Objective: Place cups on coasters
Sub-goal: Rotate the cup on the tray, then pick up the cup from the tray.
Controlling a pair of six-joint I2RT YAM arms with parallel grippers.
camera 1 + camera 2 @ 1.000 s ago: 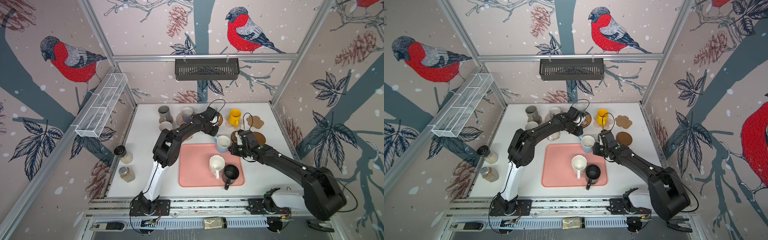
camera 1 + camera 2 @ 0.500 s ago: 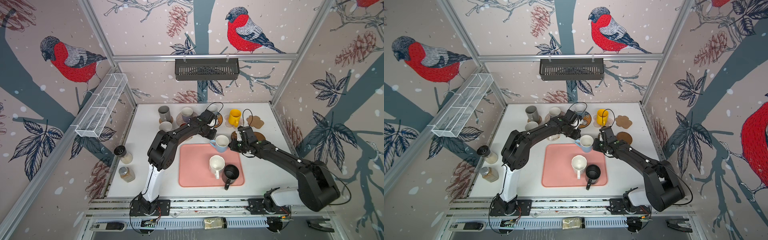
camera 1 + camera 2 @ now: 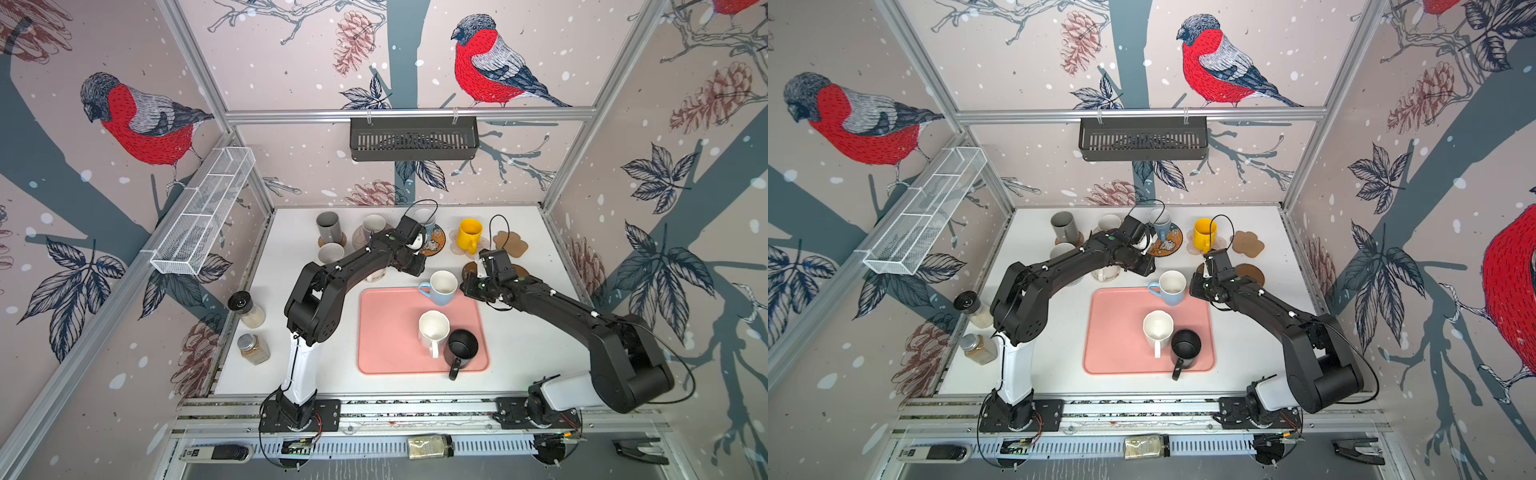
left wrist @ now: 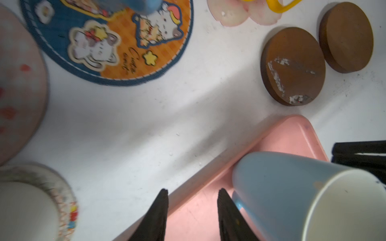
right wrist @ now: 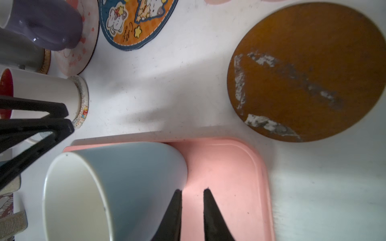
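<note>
Bullfinch-printed walls close in a white surface [image 3: 519, 345], and we see two black arms reaching over it, the left arm [image 3: 353, 266] and the right arm [image 3: 552, 299]. Between them lies the pink tray [image 3: 390, 332]. At its far edge stands the light blue mug [image 3: 441, 288], with its handle toward the left arm. Nearer the front, a white mug [image 3: 433, 330] and a black mug [image 3: 460, 348] stand side by side on the tray.

Farther back, a yellow mug [image 3: 469, 233] sits on the pink flower coaster [image 4: 231, 14], and a second blue mug [image 3: 1160, 222] sits on the blue cartoon coaster [image 4: 117, 41]. A scuffed brown disc [image 4: 292, 66] and a plain brown disc [image 4: 346, 37] lie bare just beside each other, near the tray's corner.

The left jaws are parted and empty, their fingertips [image 4: 164, 196] above the tray's edge beside the mug's handle. The right jaws stand narrowly apart and grip nothing. One fingertip [image 5: 176, 200] is close against the light blue mug's outer wall, though we cannot tell whether it touches.
</note>
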